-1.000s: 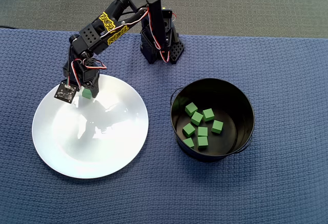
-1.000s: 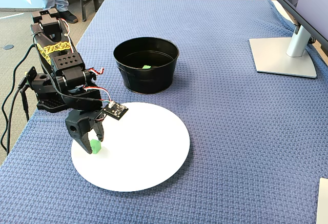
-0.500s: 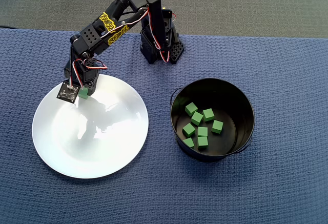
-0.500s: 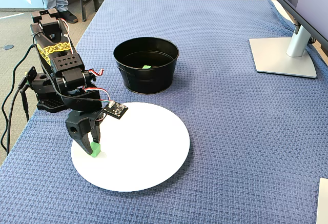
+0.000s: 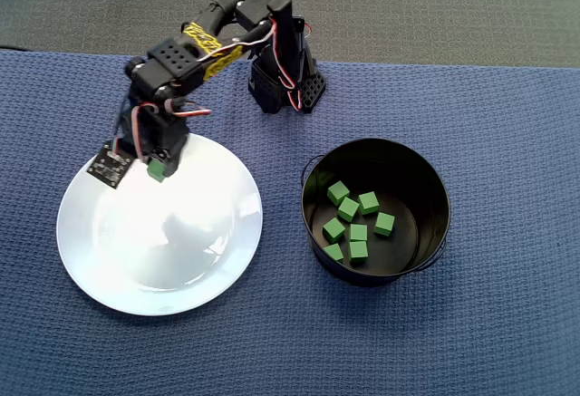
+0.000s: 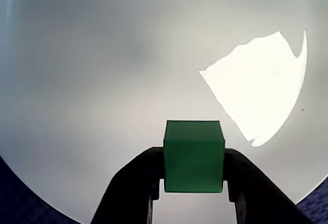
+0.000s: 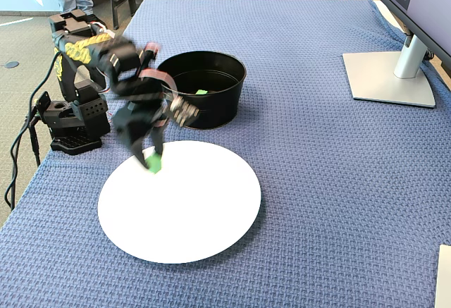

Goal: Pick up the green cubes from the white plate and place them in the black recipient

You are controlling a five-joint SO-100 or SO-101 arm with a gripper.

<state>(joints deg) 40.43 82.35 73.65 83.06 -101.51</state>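
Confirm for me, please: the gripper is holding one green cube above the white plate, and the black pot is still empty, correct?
Not quite: the black pot is not empty. The overhead view shows eight green cubes lying on its bottom. The rest stands: the gripper is shut on one green cube above the white plate, as the wrist view shows.

Black plastic arm (image 5: 195, 52); yellow patterned tape on upper link; red, white and black servo wiring; two dark fingers (image 6: 128, 188).
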